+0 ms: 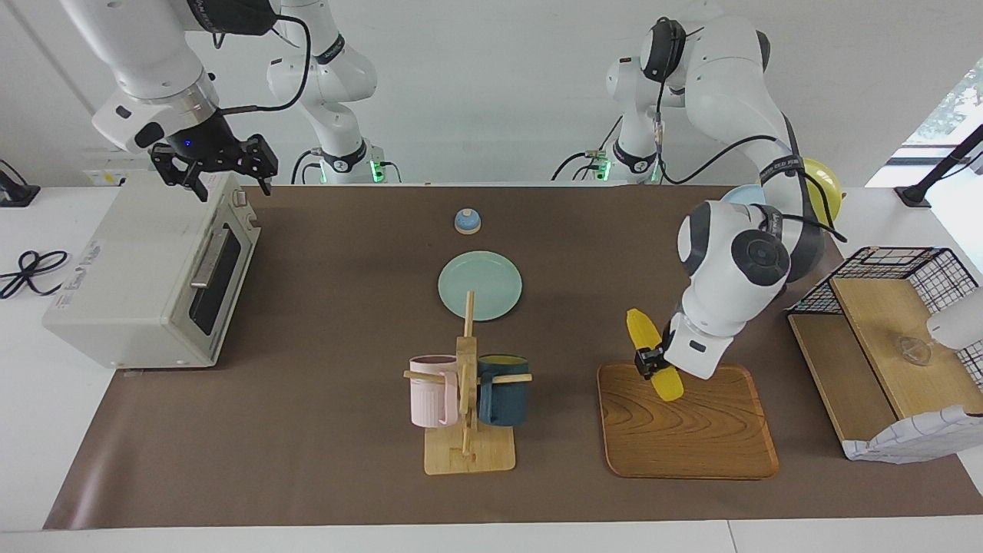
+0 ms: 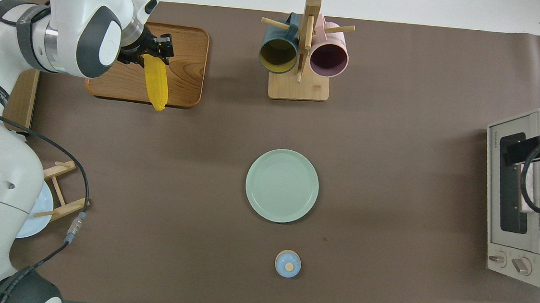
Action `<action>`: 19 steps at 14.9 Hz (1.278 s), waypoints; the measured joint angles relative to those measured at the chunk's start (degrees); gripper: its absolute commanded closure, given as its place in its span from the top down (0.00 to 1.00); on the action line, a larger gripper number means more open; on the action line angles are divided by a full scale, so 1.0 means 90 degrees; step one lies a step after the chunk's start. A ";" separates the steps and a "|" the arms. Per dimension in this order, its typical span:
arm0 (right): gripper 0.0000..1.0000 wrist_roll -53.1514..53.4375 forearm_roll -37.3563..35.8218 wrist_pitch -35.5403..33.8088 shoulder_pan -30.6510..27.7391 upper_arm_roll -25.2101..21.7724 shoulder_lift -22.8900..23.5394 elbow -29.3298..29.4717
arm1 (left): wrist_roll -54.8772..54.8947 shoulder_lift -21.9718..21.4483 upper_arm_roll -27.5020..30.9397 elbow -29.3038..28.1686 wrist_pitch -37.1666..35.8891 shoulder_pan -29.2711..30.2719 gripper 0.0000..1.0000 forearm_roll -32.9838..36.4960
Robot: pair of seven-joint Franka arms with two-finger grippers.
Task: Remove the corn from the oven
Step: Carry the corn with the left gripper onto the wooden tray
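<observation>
in the facing view, at the upper left of the frame, my right gripper [image 1: 217,170] hangs just over the top of the oven [image 1: 146,276], fingers spread and holding nothing; that arm waits. the oven's glass door looks closed, its bar handle across the front. at the centre of the frame sit a small blue knob [image 1: 468,221], a pale green plate [image 1: 480,285] and, lower, a wooden mug rack [image 1: 468,399] with a pink and a dark blue mug.

right of centre, my left gripper [image 1: 650,361] is pinching the corn [image 1: 653,354] near its middle, over the upper left corner of the wooden tray [image 1: 691,430]. so the corn is out of the oven and in my grip, low above the tray; i can't tell whether its lower end touches the wood. at the right edge stands a wire basket [image 1: 891,322].

what could go wrong: i hold a round, tapered cob on a narrow pinch, so it could swivel or slide between my fingers. released while tilted, it would likely roll, and since 1 end overhangs the tray's edge it could tip onto the brown mat.

its long axis runs diagonally in the facing view, the pointed end up toward the upper left, the blunter end down toward the lower right over the tray. in the overhead view the tip [image 2: 159,106] points down the frame, just past the tray's edge.
</observation>
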 measured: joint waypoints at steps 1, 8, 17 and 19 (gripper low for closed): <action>1.00 0.0028 0.0000 -0.0046 0.0000 0.0000 -0.0001 0.0034 | 0.0045 0.0128 -0.0004 0.0091 -0.0036 0.0077 0.00 0.0001; 1.00 0.0344 0.0024 -0.0060 -0.0109 -0.0009 -0.0103 -0.0004 | 0.0108 0.0861 -0.0159 0.0533 -0.0099 0.0121 0.00 0.0003; 1.00 0.0355 0.0083 -0.0060 -0.0440 0.0230 -0.0107 -0.0025 | 0.0108 0.1282 -0.0253 0.1418 -0.0098 0.0120 0.00 0.0003; 1.00 0.0357 0.0083 -0.0059 -0.0440 0.0227 -0.0107 -0.0025 | 0.0108 0.1343 -0.0253 0.1519 -0.0098 0.0120 0.00 0.0003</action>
